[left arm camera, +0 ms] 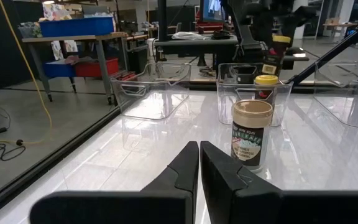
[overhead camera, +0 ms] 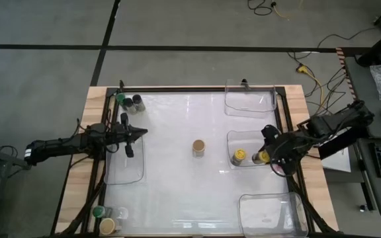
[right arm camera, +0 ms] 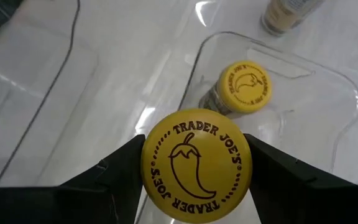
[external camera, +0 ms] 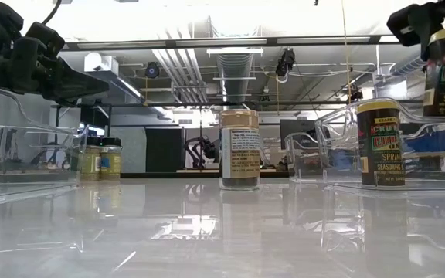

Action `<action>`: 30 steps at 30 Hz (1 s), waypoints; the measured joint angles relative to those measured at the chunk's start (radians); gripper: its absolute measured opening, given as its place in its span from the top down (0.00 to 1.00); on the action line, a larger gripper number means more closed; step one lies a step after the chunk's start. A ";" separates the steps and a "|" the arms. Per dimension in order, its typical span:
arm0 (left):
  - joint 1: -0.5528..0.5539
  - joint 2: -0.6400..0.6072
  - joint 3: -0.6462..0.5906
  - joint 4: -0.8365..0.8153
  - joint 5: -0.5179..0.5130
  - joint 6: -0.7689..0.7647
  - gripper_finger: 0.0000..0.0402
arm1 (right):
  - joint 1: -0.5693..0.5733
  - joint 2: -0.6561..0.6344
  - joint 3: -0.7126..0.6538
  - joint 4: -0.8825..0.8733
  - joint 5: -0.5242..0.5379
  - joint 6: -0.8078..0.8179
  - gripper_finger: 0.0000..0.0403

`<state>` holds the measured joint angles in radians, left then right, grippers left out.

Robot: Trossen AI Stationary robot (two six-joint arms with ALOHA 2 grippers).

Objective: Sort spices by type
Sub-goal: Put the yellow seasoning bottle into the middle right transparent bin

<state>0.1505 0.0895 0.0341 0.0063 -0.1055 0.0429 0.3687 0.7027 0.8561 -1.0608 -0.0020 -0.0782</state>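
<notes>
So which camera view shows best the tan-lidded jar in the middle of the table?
The low view: the tan-lidded jar stands centred, side-on, unobstructed. The left wrist view shows it well, beyond the shut left tool. The high view shows mostly its lid; the right wrist view, its cut-off edge.

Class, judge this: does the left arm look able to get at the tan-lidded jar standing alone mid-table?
Probably yes: the tan-lidded jar stands straight ahead of the shut left gripper, with bare tabletop between.
</notes>
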 joint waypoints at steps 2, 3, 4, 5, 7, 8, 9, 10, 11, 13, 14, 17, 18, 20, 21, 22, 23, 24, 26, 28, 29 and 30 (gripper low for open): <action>0.000 0.000 0.000 0.000 0.000 0.000 1.00 | 0.000 -0.018 -0.021 0.022 -0.003 -0.025 0.43; 0.000 0.000 0.000 0.000 0.000 0.000 1.00 | 0.000 -0.023 -0.030 0.032 -0.004 -0.042 0.42; 0.000 0.000 0.000 0.000 0.000 0.000 1.00 | 0.000 -0.026 -0.038 0.047 -0.005 -0.058 0.42; 0.000 0.000 0.000 0.000 0.000 0.000 1.00 | 0.000 -0.028 -0.045 0.062 -0.007 -0.078 0.42; 0.000 0.000 0.000 0.000 0.000 0.000 1.00 | 0.000 -0.027 -0.062 0.083 -0.007 -0.118 0.42; 0.000 0.000 0.000 0.000 0.000 0.000 1.00 | -0.001 -0.024 -0.069 0.086 -0.006 -0.134 0.43; 0.000 0.000 0.000 0.000 0.000 0.000 1.00 | -0.003 -0.018 -0.077 0.095 -0.006 -0.152 0.43; 0.000 0.000 0.000 0.000 0.000 0.000 1.00 | -0.007 -0.010 -0.081 0.107 -0.007 -0.169 0.43; 0.000 0.000 0.000 0.000 0.000 0.000 1.00 | -0.011 0.002 -0.081 0.118 -0.008 -0.186 0.43; 0.000 0.000 0.000 0.000 0.000 0.000 1.00 | -0.023 0.024 -0.081 0.119 -0.007 -0.221 0.43; 0.000 0.000 0.000 0.000 0.000 0.000 1.00 | -0.029 0.031 -0.081 0.117 -0.007 -0.235 0.42; 0.000 0.000 0.000 0.000 0.000 0.000 1.00 | -0.052 0.045 -0.081 0.120 -0.037 -0.273 0.42; 0.000 0.000 0.000 0.000 0.000 0.000 1.00 | -0.062 0.050 -0.081 0.122 -0.054 -0.282 0.43; 0.000 0.000 0.000 0.000 0.000 0.000 1.00 | -0.084 0.062 -0.082 0.131 -0.082 -0.304 0.43; 0.000 0.000 0.000 0.000 0.000 0.000 1.00 | -0.096 0.067 -0.082 0.132 -0.085 -0.312 0.43; 0.000 0.000 0.000 0.000 0.000 0.000 1.00 | -0.107 0.071 -0.082 0.132 -0.086 -0.317 0.43; 0.000 0.000 0.000 0.000 0.000 0.000 1.00 | -0.116 0.074 -0.082 0.132 -0.091 -0.323 0.43; 0.000 0.000 0.000 0.000 0.000 0.000 1.00 | -0.123 0.076 -0.083 0.132 -0.102 -0.327 0.42; 0.000 0.000 0.000 0.000 0.000 0.000 1.00 | -0.137 0.080 -0.083 0.131 -0.115 -0.342 0.42; 0.000 0.000 0.000 0.000 0.000 0.000 1.00 | -0.154 0.087 -0.083 0.126 -0.120 -0.357 0.42; 0.000 0.000 0.000 0.000 0.000 0.000 1.00 | -0.165 0.092 -0.083 0.124 -0.129 -0.360 0.42; 0.000 0.000 0.000 0.000 0.000 0.000 1.00 | -0.174 0.099 -0.083 0.124 -0.149 -0.360 0.43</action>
<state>0.1502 0.0895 0.0341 0.0063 -0.1055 0.0430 0.1943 0.8019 0.7734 -0.9370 -0.1511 -0.4383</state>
